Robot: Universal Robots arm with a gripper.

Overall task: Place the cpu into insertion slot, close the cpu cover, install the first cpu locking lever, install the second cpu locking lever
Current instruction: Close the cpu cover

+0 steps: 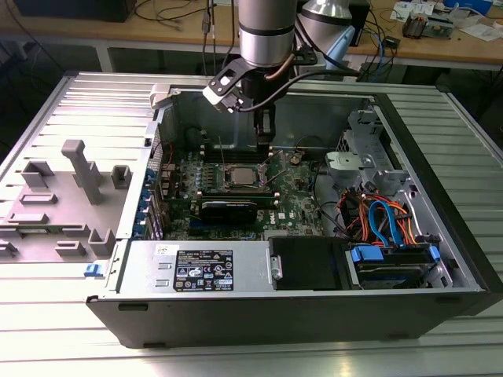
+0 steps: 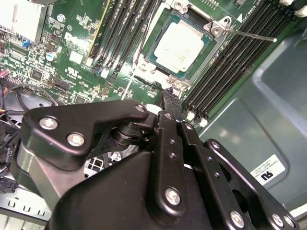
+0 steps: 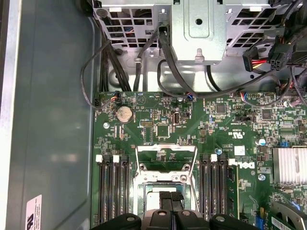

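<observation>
The cpu lies flat in the insertion slot, silver top up, in the middle of the green motherboard. In the first wrist view the cpu cover looks tilted up on the slot's far side, with the board showing through its cut-out. A thin locking lever sticks out sideways from one corner of the slot. My gripper points down just above the slot's edge. Its fingers are shut together with nothing between them.
Black memory slots flank the socket on both sides. A long black graphics card lies in front of it. The case wall, power supply and cabled drive cage close in. A grey fixture stands outside the case.
</observation>
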